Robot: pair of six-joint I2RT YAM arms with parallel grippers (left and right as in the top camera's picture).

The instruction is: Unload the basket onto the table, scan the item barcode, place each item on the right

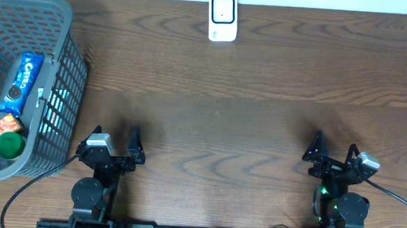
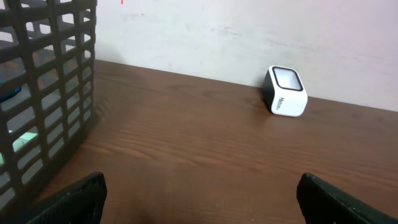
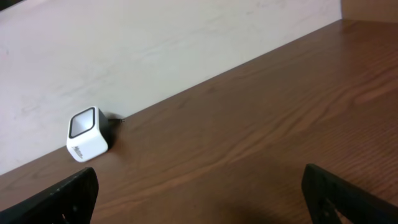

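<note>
L gripper (image 1: 115,134) & R gripper (image 1: 335,143) jaws wide apart, empty — scanner (image 1: 222,18) at far edge.

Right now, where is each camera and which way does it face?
Overhead: above the table, looking down; left tool and right tool open at the near edge, basket left, barcode scanner far.
Left wrist: low on the left arm, facing the wall; own fingertips in bottom corners, basket left.
Right wrist: low on the right arm, facing the wall; own fingertips in bottom corners.
All three show the barcode scanner.
</note>
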